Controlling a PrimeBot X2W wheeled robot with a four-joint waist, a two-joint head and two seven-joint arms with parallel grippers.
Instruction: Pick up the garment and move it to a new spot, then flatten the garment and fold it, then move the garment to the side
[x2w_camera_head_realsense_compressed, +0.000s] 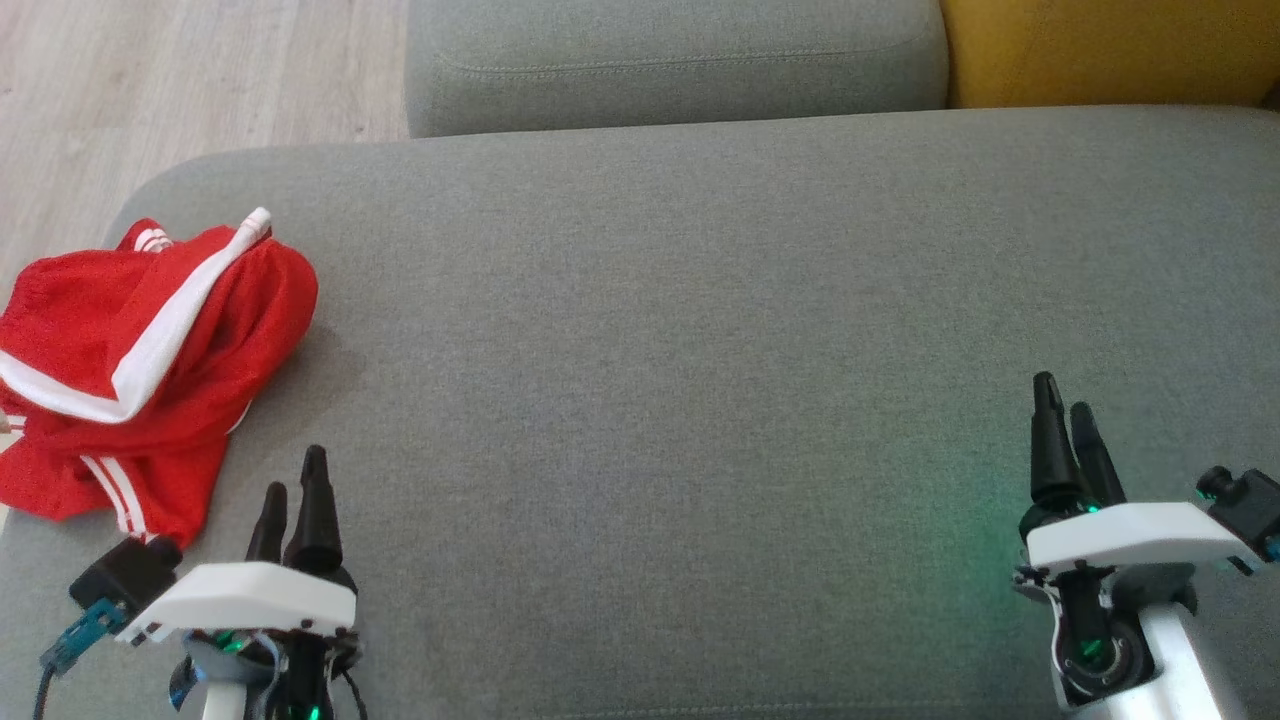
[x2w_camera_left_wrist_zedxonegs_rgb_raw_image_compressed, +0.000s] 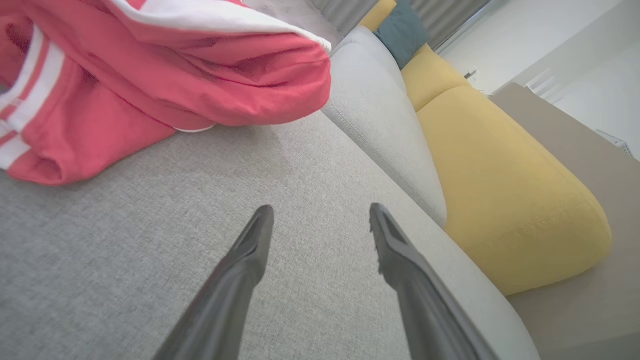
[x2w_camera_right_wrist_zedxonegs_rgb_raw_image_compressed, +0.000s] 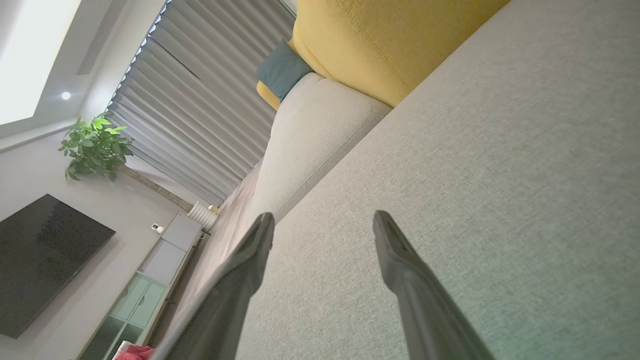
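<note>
Grey woven upholstery is covering the wide sofa seat (x2w_camera_head_realsense_compressed: 680, 350), which is stretching across most of the head view. Near its left end the garment (x2w_camera_head_realsense_compressed: 150, 370) is lying in a crumpled red heap, with white striped trim running along its folds and its left part reaching the seat's rounded left edge. The left hand (x2w_camera_head_realsense_compressed: 295, 472) is hovering low at the lower left, just beside the garment's near hem, a little to its right and nearer the robot, without touching it. Its two dark fingers are standing well apart and are holding nothing. In the left wrist view the heap is sitting ahead and to the left of the fingertips, with a strip of bare fabric between. The right hand (x2w_camera_head_realsense_compressed: 1062, 395) is waiting well apart from the garment at the lower right, over bare upholstery, its fingers likewise spread and empty. Between the two hands, and onward to the far edge, the seat is lying bare and flat. A grey back cushion (x2w_camera_head_realsense_compressed: 680, 60) is bordering that far edge, with a yellow cushion (x2w_camera_head_realsense_compressed: 1100, 50) beside it on the right. Pale wooden floor (x2w_camera_head_realsense_compressed: 200, 80) is showing beyond the seat's far-left corner.
</note>
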